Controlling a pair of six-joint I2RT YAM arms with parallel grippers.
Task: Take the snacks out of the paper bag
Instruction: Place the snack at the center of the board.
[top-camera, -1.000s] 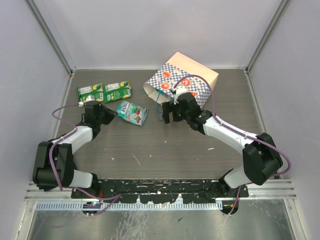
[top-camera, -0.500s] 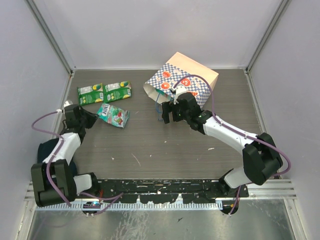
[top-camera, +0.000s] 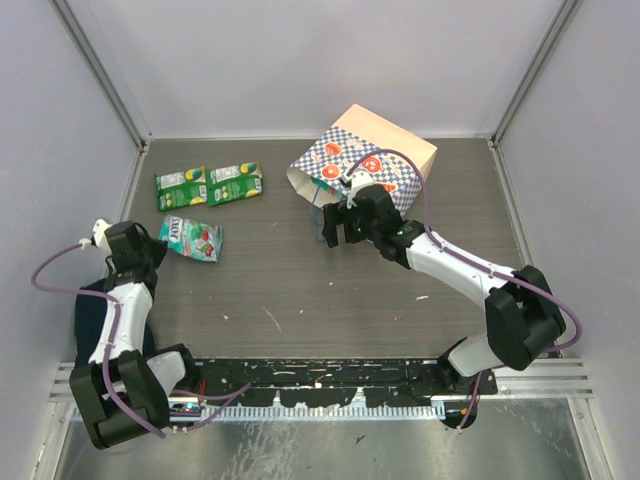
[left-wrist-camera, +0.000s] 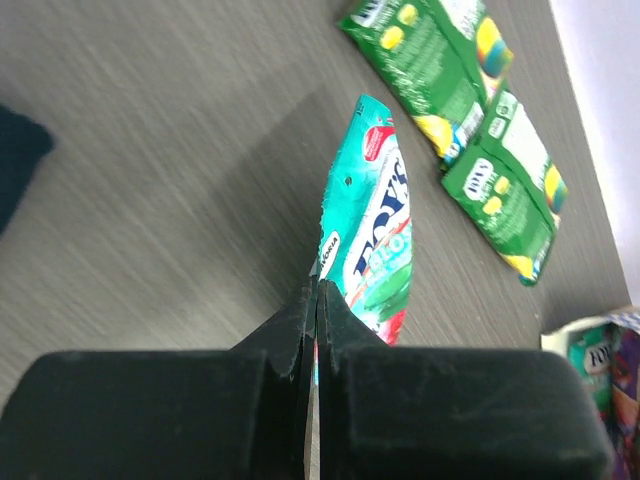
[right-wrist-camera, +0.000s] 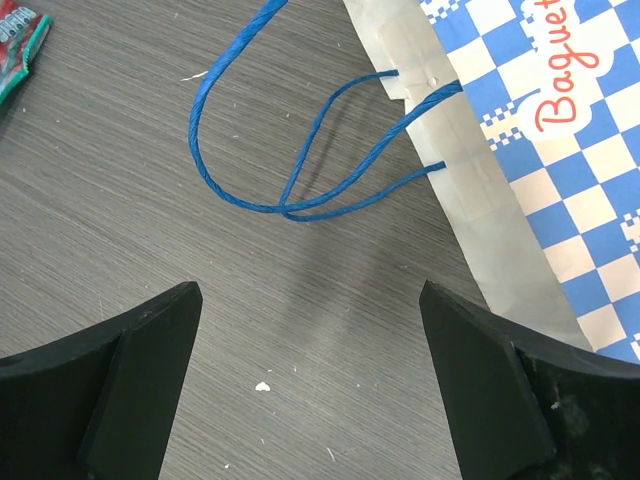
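Note:
The paper bag lies on its side at the back middle, mouth facing left; its checkered wall fills the upper right of the right wrist view. My right gripper is open and empty over the table just in front of the bag's mouth, near the blue cord handles. My left gripper is shut on the edge of a teal snack packet, seen edge-on in the left wrist view. Two green packets lie flat at the back left. More packets show inside the bag's mouth.
A dark blue cloth lies by the left wall under the left arm, and shows in the left wrist view. Grey walls close in the table on three sides. Small white crumbs dot the wood-grain top.
My left gripper has carried the teal packet left and toward the near side, away from the bag. The right arm and the bag have not moved.

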